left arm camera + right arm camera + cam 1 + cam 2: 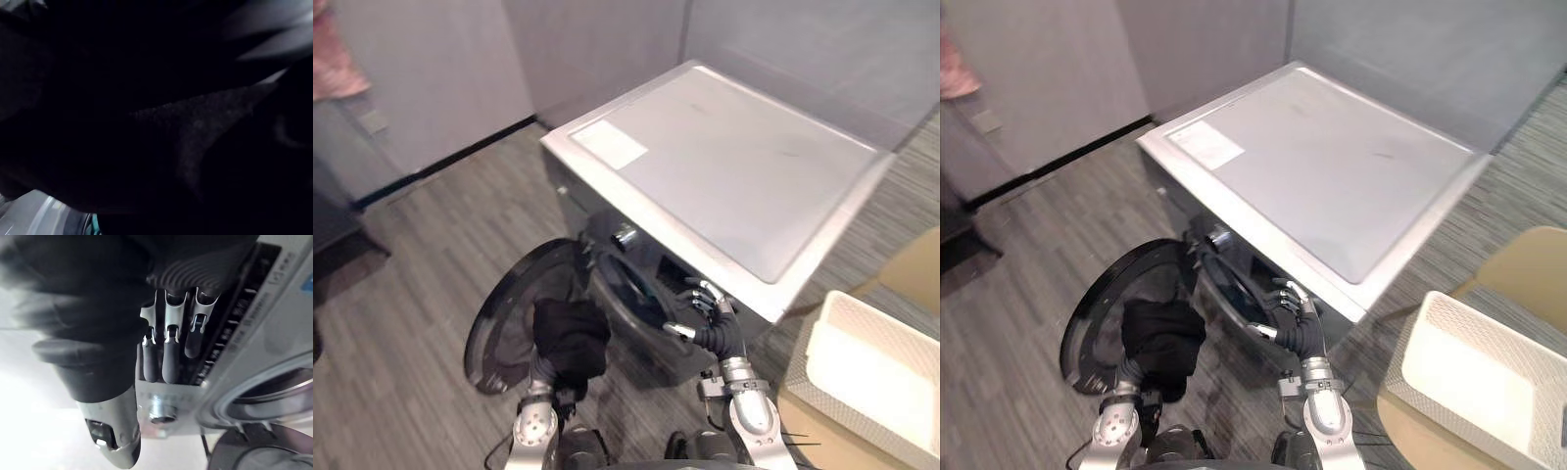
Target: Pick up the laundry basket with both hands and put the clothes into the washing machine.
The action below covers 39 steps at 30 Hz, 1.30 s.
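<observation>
A silver washing machine stands with its round door swung open to the left of the drum opening. A black garment hangs bunched in front of the open door, draped over my left hand, whose wrist comes up from below. The left wrist view shows that dark cloth from very close. My right hand is open, its straight fingers reaching to the machine's front by the dark control panel. The white laundry basket sits at the right.
The basket rests on a tan surface right of the machine. Grey walls rise behind it, with a dark baseboard. Grey plank floor spreads to the left. A pink cloth hangs at the upper left.
</observation>
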Motion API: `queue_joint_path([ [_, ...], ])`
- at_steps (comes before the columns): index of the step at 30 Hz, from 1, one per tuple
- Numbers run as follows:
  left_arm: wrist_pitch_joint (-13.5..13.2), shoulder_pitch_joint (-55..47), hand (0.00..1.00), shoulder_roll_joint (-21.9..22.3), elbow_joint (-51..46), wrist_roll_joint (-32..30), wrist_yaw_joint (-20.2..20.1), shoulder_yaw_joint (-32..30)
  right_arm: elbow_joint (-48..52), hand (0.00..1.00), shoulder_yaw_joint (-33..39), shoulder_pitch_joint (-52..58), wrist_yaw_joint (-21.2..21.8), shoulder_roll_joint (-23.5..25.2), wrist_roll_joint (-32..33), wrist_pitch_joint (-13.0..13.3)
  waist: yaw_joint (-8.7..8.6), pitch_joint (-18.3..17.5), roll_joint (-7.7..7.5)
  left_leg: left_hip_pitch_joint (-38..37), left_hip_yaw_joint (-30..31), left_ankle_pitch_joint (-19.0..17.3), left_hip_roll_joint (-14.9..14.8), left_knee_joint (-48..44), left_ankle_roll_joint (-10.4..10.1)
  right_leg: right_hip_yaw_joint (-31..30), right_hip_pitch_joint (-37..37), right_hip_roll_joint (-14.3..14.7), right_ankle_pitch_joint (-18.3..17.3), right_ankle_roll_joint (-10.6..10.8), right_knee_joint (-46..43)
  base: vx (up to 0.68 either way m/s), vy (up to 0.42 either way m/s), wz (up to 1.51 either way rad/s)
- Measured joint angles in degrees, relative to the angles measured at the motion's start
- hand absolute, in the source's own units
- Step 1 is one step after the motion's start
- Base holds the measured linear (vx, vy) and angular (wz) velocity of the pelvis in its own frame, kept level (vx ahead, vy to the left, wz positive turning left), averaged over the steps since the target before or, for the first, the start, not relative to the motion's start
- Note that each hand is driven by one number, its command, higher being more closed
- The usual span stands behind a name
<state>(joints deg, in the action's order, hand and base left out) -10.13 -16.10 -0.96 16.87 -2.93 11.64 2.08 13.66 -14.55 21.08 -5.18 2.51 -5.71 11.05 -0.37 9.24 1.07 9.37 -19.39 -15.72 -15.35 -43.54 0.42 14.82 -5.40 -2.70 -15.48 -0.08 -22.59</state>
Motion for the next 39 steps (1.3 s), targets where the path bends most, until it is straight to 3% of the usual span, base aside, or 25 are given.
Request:
queue_joint_path([
  [1,0.10,-0.13,1.00,0.50,1.15,0.02,0.21,0.24,2.49,0.00,-0.58,1.04,-0.03,0.22,-0.02,0.62,0.24,0.07,-0.59,2.02,2.83,1.18,0.67,-2.92,1.24,-3.40,0.20,0.10,0.56,-0.50,1.08,0.09,0.074,-1.35],
  [5,0.27,-0.38,1.00,1.18,2.58,0.07,1.04,2.59,5.14,0.00,0.47,1.71,-3.30,0.37,0.55,3.44,1.01,0.50,-1.58,2.08,13.60,-1.88,4.18,9.30,-1.46,-12.52,-1.39,0.15,2.04,0.61,1.59,0.05,0.171,-1.24],
  [6,0.27,-0.43,1.00,1.69,3.03,0.10,1.22,2.59,5.24,0.00,1.67,2.07,-4.73,0.33,0.54,3.85,1.08,-0.25,-0.21,1.02,17.13,-0.72,4.70,15.19,-3.19,-14.12,-2.50,0.51,1.78,1.65,0.49,-0.02,0.304,-1.21],
  [7,0.33,-0.59,1.00,1.98,4.26,0.17,1.52,2.52,4.32,0.00,4.75,1.92,-6.50,0.57,0.52,3.98,1.00,-0.02,-0.08,-0.03,18.18,0.08,4.98,17.58,-7.47,-16.20,-3.63,0.54,1.12,3.41,-1.27,-0.02,0.357,-0.97],
  [10,0.85,-0.29,1.00,0.75,5.54,0.20,2.43,2.85,4.61,0.00,12.00,3.59,-8.98,1.04,0.73,3.62,-1.92,-0.87,-2.19,-0.55,15.61,0.10,7.94,18.06,-5.44,-17.49,-3.70,-2.78,1.88,6.08,-0.45,0.08,0.282,-0.30],
  [11,0.88,-0.72,1.00,0.31,5.54,0.19,2.47,2.84,4.61,0.00,16.12,5.20,-9.67,0.99,0.84,3.16,-1.90,-0.92,-2.81,-1.25,12.77,-0.43,8.67,17.41,-4.54,-19.58,-3.75,-3.71,3.37,7.57,0.94,0.05,0.185,-0.54],
  [14,0.91,-0.63,1.00,0.31,5.46,0.14,2.34,2.94,3.54,0.00,16.93,6.01,-9.54,1.10,0.80,1.98,-1.96,-1.06,-3.07,-2.46,8.24,-1.14,9.40,17.72,-3.28,-23.01,-3.91,-4.62,5.94,8.94,3.84,0.04,0.221,-0.78],
  [20,0.93,1.54,1.00,0.73,4.97,0.13,2.49,2.42,-1.78,0.00,17.07,5.47,-10.02,1.48,0.52,-0.38,-1.86,0.68,-2.00,-4.11,0.43,-2.54,9.31,18.43,-1.19,-25.86,-6.22,-5.38,8.66,9.27,5.01,-0.02,0.106,-0.65],
  [22,0.95,2.26,1.00,0.65,3.64,0.11,2.81,1.92,-4.53,0.00,17.71,5.29,-10.93,1.48,0.23,-0.42,-1.78,1.94,-2.33,-4.16,-1.43,-3.69,8.44,17.23,-1.10,-20.57,-8.22,-7.15,7.68,7.51,1.52,-0.03,0.029,-0.39],
  [24,0.99,3.53,1.00,0.56,3.12,0.12,3.29,1.44,-6.57,0.00,19.18,4.91,-10.99,1.36,0.05,-0.63,-1.73,4.17,-2.39,-3.07,-1.05,-5.55,6.94,13.56,-1.64,-17.74,-8.86,-7.44,6.97,8.05,-1.66,-0.05,-0.034,-0.10],
  [30,1.20,14.66,1.00,-0.61,0.96,1.81,4.60,-0.47,-8.27,0.00,19.75,-1.21,-11.49,-1.54,1.04,-1.51,-1.62,11.65,-2.61,11.99,2.93,-9.26,1.45,-2.91,-2.70,-13.05,-22.40,-7.22,3.23,7.90,-16.78,-0.08,-0.102,0.19],
  [39,1.09,34.39,1.00,-1.61,-3.85,6.29,11.49,-2.82,-11.07,0.00,21.00,-11.86,-14.95,-2.96,3.52,-1.60,-0.88,19.12,-2.95,40.08,11.61,-14.61,-0.83,-25.66,-2.26,-11.48,-47.46,-8.60,-3.66,6.24,-40.27,-0.17,-0.066,0.22],
])
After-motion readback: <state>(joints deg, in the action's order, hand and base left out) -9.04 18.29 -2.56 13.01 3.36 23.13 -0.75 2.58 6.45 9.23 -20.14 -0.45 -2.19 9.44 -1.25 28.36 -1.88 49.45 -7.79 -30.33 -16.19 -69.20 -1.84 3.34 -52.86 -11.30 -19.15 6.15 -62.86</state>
